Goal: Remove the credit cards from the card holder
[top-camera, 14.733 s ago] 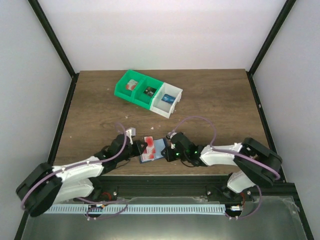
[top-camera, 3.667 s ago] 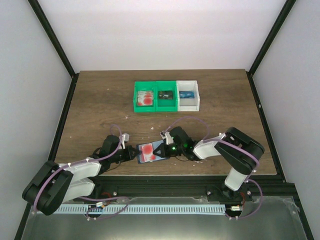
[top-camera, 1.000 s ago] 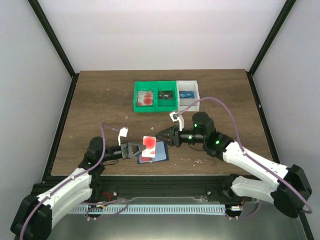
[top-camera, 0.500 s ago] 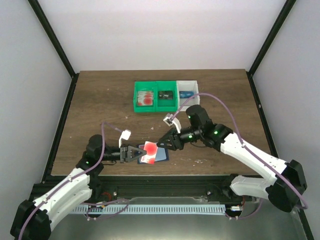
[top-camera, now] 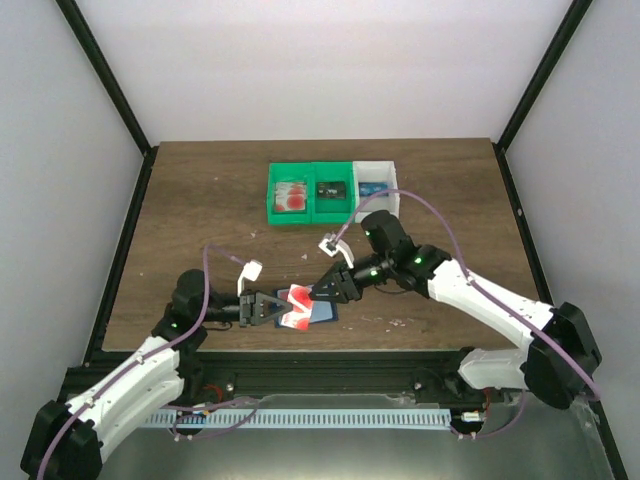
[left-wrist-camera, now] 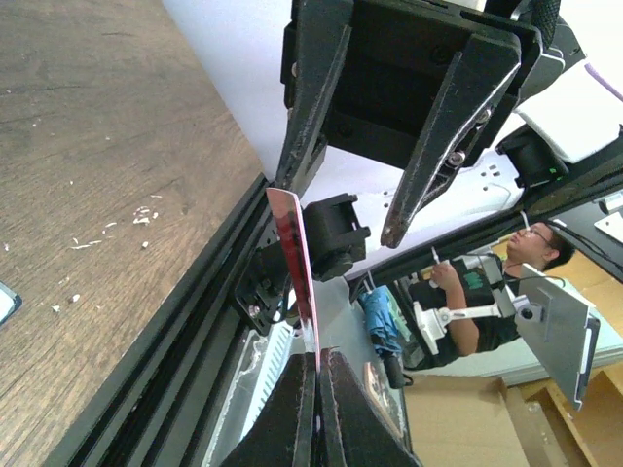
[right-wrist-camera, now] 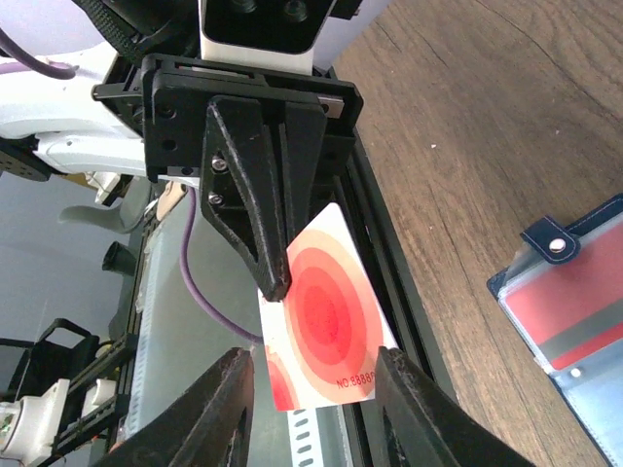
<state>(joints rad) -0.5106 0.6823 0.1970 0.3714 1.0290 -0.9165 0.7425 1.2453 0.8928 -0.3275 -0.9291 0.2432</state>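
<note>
— Where is the credit card (right-wrist-camera: 326, 331) sitting?
— It is hanging raised just beside the card holder (top-camera: 322, 313), with the left gripper (top-camera: 278, 306) clamping one edge.
— And the right gripper (top-camera: 314, 292)?
— It is partly open, straddling the free edge; contact unclear. The long axis is running front to back.

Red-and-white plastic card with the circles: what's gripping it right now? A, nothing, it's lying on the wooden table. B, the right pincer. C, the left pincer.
C: the left pincer is shut on the red-and-white plastic card, held off the table, while the right pincer stands open at its other edge.
</note>
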